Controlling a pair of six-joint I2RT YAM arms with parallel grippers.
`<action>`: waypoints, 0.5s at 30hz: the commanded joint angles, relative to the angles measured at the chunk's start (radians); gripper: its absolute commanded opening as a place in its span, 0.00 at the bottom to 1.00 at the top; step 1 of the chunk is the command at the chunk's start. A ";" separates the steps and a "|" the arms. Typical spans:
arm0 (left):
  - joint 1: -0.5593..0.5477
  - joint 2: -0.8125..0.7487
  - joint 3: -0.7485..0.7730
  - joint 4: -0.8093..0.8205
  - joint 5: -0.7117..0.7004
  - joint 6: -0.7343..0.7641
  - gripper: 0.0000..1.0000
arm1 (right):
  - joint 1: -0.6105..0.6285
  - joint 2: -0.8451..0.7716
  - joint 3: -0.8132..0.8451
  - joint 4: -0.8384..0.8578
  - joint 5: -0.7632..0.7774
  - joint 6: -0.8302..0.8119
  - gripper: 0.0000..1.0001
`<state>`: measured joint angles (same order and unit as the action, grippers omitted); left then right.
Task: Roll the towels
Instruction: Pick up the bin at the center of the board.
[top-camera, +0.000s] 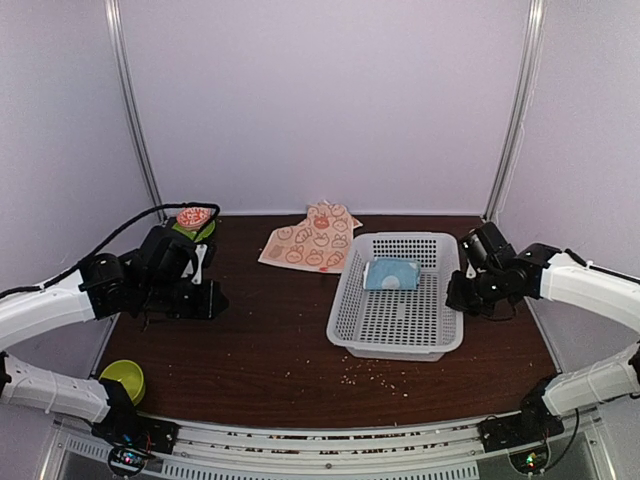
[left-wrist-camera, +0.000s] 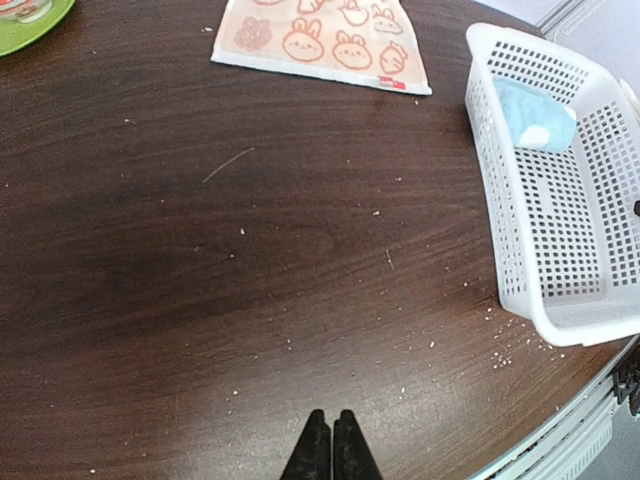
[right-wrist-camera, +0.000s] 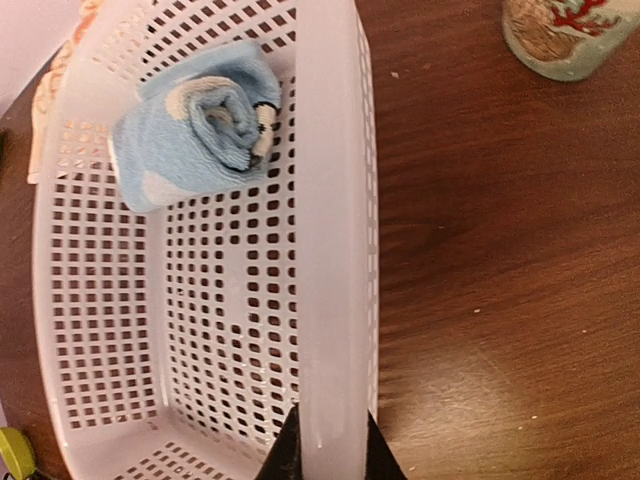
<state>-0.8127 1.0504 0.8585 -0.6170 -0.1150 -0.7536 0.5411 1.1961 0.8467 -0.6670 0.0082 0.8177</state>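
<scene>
Dark wooden worktop (left-wrist-camera: 250, 280); right tool (right-wrist-camera: 328, 442) clamps the rim of a white perforated plastic basket (right-wrist-camera: 330, 250), rolled light blue towel (right-wrist-camera: 195, 125) inside, upper left. Beyond the clenched, empty left tool (left-wrist-camera: 331, 440), the cream rabbit-print towel (left-wrist-camera: 320, 35) lies flat at top centre.

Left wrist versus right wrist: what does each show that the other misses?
Only the left wrist: the cream cloth towel with orange rabbit prints laid flat, unrolled (a mere sliver in the other), the edge of a green dish, and the left fingers shut on nothing. Only the right wrist: the right fingers closed on the long rim of the white perforated plastic basket, a pale cup with a red coral pattern, and the spiral end of the rolled light blue towel. Both: the basket, the blue towel inside it, the dark wooden table.
</scene>
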 joint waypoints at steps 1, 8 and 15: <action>-0.004 -0.072 0.057 -0.064 -0.070 0.002 0.04 | 0.091 -0.002 0.110 -0.016 0.010 0.056 0.00; -0.003 -0.142 0.104 -0.121 -0.108 0.015 0.04 | 0.224 0.080 0.219 0.042 0.004 0.149 0.00; -0.004 -0.201 0.103 -0.148 -0.111 0.007 0.04 | 0.318 0.118 0.249 0.160 0.001 0.231 0.00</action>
<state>-0.8127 0.8795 0.9417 -0.7444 -0.2035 -0.7502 0.8089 1.3025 1.0294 -0.6567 -0.0040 0.9730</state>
